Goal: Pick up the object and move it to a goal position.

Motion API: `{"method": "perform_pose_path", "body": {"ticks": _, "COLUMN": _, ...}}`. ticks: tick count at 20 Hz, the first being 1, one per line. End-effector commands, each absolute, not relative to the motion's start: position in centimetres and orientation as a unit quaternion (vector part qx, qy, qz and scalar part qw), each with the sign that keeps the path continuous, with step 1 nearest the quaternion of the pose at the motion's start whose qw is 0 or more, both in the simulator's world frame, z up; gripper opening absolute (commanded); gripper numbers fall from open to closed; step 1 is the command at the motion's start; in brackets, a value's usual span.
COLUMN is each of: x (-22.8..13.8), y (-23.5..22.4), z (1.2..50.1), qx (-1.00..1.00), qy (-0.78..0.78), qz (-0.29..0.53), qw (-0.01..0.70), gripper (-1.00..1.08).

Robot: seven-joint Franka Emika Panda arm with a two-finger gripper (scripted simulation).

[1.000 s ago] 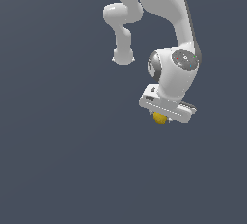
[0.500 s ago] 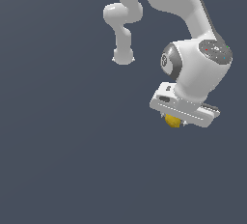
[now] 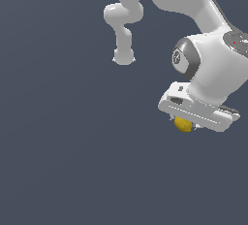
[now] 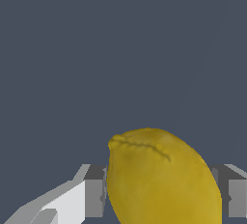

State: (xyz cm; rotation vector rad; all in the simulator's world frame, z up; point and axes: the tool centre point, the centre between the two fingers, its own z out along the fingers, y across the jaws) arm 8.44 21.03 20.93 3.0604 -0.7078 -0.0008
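Two grey finger pads (image 4: 94,198) press against either side of a yellow-orange lump (image 4: 161,179), closed on it across its middle. In the wrist view the lump fills the space between them; it looks like a small lemon, rounded, with a creased nub at one end.

In the exterior view the lump (image 3: 183,124) peeks out just below the white gripper (image 3: 190,121), which hangs from a bulky white arm (image 3: 203,30) reaching in from above, toward the exterior view's right. Everything behind is flat, dark grey-blue; no goal marker shows.

The lump is probably light and firm, with a curved skin that could slip or roll in a loose hold. A grip across the widest part, as here, seems the safest.
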Motion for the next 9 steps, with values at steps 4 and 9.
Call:
{"method": "perform_pose_path", "body": {"ticks": 4, "x": 9.15, "y": 21.5, "z": 21.67, "qx": 0.974, "qy": -0.225, "qz": 0.0, "qw": 0.0, "gripper": -1.0}}
{"method": "perform_pose_path", "body": {"ticks": 9, "x": 9.33, "y": 21.62, "z": 21.85, "qx": 0.974, "qy": -0.225, "qz": 0.0, "qw": 0.0, "gripper": -1.0}}
